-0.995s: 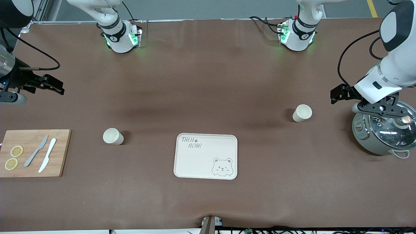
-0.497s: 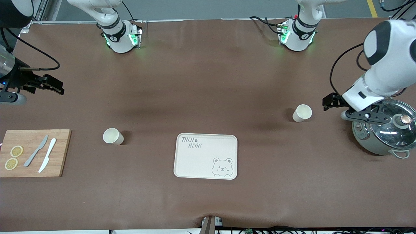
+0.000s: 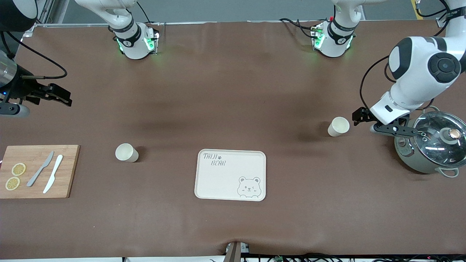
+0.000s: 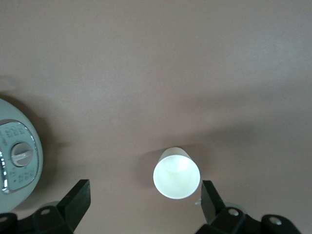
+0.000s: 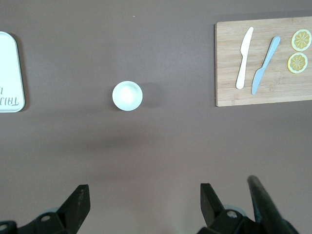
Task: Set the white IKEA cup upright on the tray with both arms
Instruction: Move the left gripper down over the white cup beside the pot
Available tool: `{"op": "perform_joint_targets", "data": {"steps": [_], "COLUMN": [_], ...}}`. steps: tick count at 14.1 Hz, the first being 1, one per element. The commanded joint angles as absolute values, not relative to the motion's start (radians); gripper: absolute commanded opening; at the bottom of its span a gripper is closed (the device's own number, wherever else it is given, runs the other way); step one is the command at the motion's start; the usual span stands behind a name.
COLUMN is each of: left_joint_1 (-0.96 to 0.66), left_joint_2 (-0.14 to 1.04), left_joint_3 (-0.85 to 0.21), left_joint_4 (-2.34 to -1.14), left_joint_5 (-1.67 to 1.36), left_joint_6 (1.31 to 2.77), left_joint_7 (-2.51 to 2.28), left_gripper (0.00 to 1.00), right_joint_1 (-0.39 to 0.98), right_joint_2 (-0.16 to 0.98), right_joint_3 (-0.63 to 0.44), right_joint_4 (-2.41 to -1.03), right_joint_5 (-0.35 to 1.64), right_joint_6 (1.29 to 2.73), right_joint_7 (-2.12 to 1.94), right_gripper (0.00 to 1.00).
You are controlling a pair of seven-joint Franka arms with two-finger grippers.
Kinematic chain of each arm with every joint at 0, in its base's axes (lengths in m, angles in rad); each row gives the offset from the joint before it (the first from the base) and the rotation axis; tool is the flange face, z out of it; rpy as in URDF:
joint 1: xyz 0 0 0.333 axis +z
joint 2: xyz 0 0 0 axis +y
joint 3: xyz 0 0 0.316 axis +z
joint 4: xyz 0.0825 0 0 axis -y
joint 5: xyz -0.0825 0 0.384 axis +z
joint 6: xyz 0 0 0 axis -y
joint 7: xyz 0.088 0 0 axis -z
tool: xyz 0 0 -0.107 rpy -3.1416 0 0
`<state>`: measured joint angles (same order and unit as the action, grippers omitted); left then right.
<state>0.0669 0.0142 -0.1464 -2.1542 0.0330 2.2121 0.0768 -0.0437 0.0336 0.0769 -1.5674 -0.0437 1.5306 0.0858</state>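
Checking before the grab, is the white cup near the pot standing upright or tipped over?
Upright. The cup stands on its base on the table, open mouth up, and the left wrist view looks straight down into its round rim.

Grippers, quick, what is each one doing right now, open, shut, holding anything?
Left gripper: open, holding nothing, over the table beside the white cup.
Right gripper: open, holding nothing, waiting above the table near the right arm's end.

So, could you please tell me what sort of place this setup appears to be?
Most likely a robotics lab bench dressed as a mock kitchen: two arm bases bolted along one table edge, a brown mat covering the table, and staged props, namely a cutting board with lemon slices and a lidded pot.
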Motion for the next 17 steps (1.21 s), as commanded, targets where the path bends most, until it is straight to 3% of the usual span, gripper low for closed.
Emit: {"op": "perform_joint_targets", "data": {"steps": [1, 11, 17], "left_joint_1": [0.09, 0.106, 0.106], "left_joint_2": [-0.029, 0.024, 0.101], "left_joint_3": [-0.149, -0.149, -0.147], "left_joint_4": [-2.264, -2.436, -2.479], "left_joint_5": [0.061, 0.06, 0.061], "left_joint_6": [2.321, 2.595, 2.721], "left_joint_7": [0.092, 0.106, 0.104], "left_gripper": [1.0, 1.0, 1.0], "right_joint_1": [-0.048, -0.048, -0.049], "right_joint_2": [0.041, 0.048, 0.048], "right_joint_3": [0.08, 0.08, 0.08], "right_joint_4": [-1.552, -1.552, -1.552], "right_joint_5": [-0.057, -0.057, -0.057], "right_joint_6": [1.526, 1.529, 1.529], "right_joint_7": [0.077, 0.077, 0.077], "right_gripper": [1.0, 1.0, 1.0]}}
